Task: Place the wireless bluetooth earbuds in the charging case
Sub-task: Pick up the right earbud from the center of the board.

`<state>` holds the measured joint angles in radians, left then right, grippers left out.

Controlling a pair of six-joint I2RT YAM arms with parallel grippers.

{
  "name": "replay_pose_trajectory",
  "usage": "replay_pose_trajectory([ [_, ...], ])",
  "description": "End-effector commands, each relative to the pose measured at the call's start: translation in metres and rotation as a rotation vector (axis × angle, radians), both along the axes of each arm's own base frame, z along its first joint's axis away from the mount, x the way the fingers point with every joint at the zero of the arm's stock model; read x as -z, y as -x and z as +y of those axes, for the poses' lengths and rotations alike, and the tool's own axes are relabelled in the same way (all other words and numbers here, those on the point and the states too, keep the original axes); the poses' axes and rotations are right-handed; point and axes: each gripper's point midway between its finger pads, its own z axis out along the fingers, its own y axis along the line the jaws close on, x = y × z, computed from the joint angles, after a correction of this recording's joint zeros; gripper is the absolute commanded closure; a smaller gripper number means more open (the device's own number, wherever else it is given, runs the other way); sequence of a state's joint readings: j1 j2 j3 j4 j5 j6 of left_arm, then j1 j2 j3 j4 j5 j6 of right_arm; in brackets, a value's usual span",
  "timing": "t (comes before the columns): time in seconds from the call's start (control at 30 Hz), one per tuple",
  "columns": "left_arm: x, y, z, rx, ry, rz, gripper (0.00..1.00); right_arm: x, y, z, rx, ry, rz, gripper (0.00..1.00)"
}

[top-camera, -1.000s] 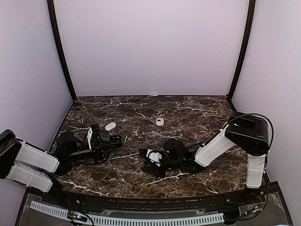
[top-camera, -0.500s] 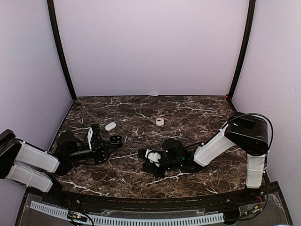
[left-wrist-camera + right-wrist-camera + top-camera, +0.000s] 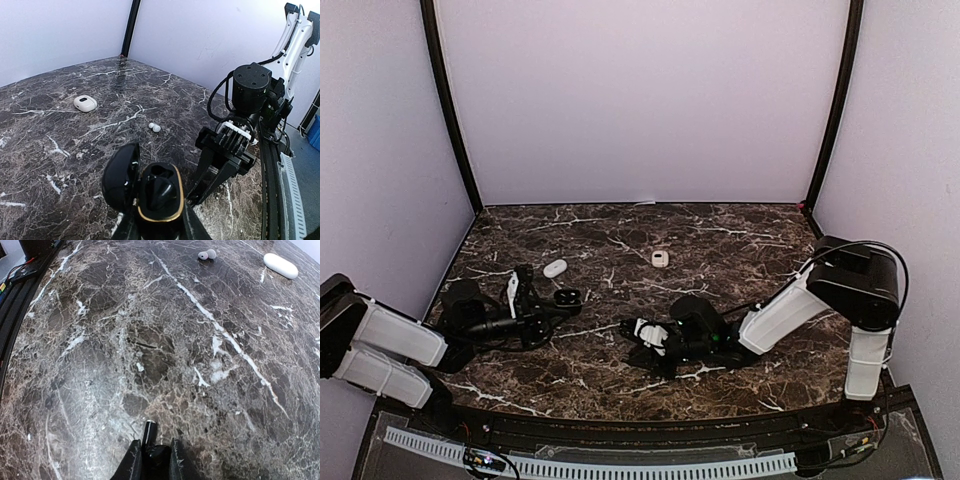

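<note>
Open black case [image 3: 157, 197] in left jaws; white earbuds [image 3: 155, 127] on marble [image 3: 45, 150] beyond, white case [image 3: 85, 103] farther off

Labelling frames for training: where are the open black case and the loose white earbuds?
Black case [image 3: 121, 176]: left wrist view, on its raised lid.
White earbuds [image 3: 156, 128]: left wrist view, on the right-hand bud.

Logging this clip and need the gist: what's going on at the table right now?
The left tool holds an open black case with its lid up. The right tool sits low on the marble table nearby, pinching a small dark piece, possibly an earbud. Two white earbuds and a white case lie loose on the table.
</note>
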<state>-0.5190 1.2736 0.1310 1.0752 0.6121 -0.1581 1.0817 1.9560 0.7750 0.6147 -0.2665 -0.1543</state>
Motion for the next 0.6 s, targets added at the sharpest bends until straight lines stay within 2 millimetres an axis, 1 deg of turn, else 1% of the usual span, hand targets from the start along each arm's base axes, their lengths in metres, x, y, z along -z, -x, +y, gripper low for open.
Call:
replay_pose_trajectory([
  [0.0,-0.010,0.002,-0.008,0.042,0.011,-0.052,0.94,-0.010,0.006,-0.008,0.014,0.000,0.018,0.84],
  [0.1,-0.011,0.009,-0.010,0.070,0.018,-0.086,0.94,-0.018,0.008,-0.010,0.018,-0.019,0.026,0.85],
  [0.2,-0.008,0.016,-0.019,0.115,0.010,-0.118,0.94,-0.027,0.009,-0.012,0.028,-0.031,0.038,0.85],
  [0.27,-0.005,0.017,-0.023,0.136,-0.003,-0.129,0.93,-0.032,0.011,-0.015,0.033,-0.030,0.049,0.86],
  [0.3,-0.004,0.025,-0.031,0.174,-0.005,-0.130,0.93,-0.034,0.012,-0.017,0.035,-0.028,0.055,0.86],
  [0.33,-0.003,0.028,-0.034,0.192,-0.008,-0.131,0.93,-0.037,0.013,-0.019,0.039,-0.029,0.063,0.87],
  [0.57,0.005,0.042,-0.050,0.297,-0.026,-0.098,0.93,-0.053,0.024,-0.039,0.052,-0.013,0.079,0.88],
])
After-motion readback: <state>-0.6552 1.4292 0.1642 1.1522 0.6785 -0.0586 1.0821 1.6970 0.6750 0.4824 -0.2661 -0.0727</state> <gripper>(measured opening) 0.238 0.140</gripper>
